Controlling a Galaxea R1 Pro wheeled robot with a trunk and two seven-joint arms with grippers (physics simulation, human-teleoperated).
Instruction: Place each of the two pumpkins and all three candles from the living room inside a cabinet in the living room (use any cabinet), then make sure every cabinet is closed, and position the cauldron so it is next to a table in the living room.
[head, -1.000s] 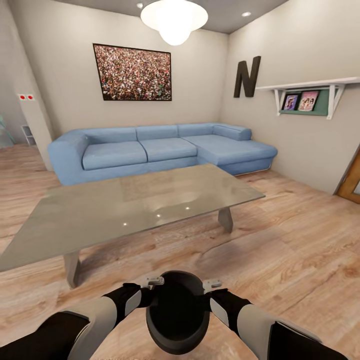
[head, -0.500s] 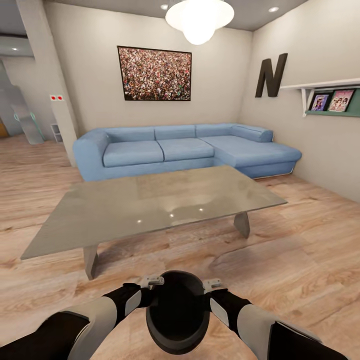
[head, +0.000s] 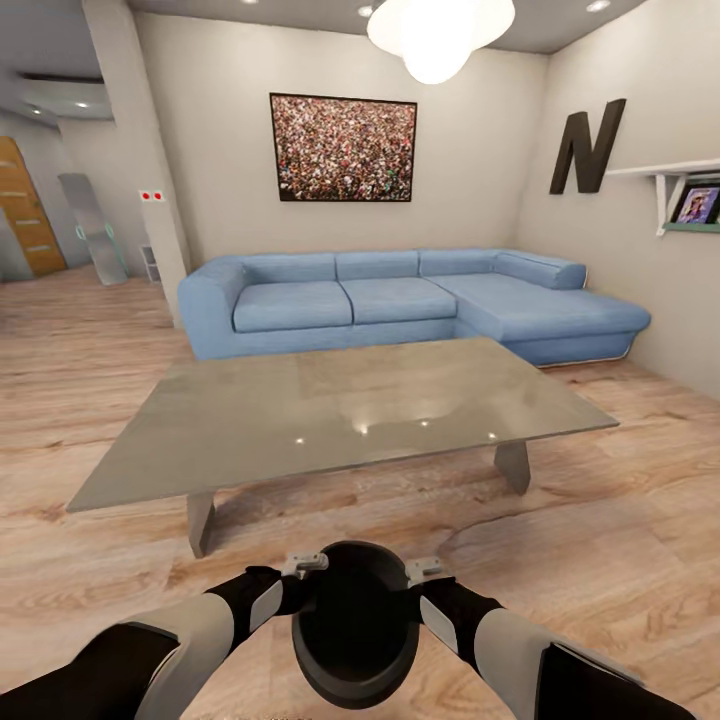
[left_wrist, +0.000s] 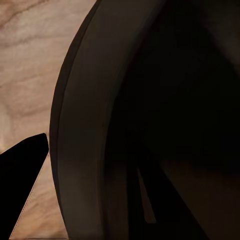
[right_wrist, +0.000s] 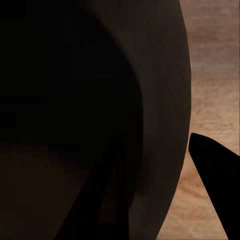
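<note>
The black cauldron hangs low in front of me over the wooden floor, mouth up, held between both arms. My left gripper clamps its left rim and my right gripper clamps its right rim. In the left wrist view the cauldron's wall curves close by, with one dark finger outside it. The right wrist view has the same wall and an outer finger. The low grey glossy table stands just ahead of the cauldron, apart from it.
A blue corner sofa runs along the wall behind the table. A wall corner and a hallway with an orange door lie at the left. A shelf hangs on the right wall. Wooden floor surrounds the table.
The whole picture has slid right, so the camera has turned left; the hallway has come into view. Arms and cauldron keep the same pose in front of me.
</note>
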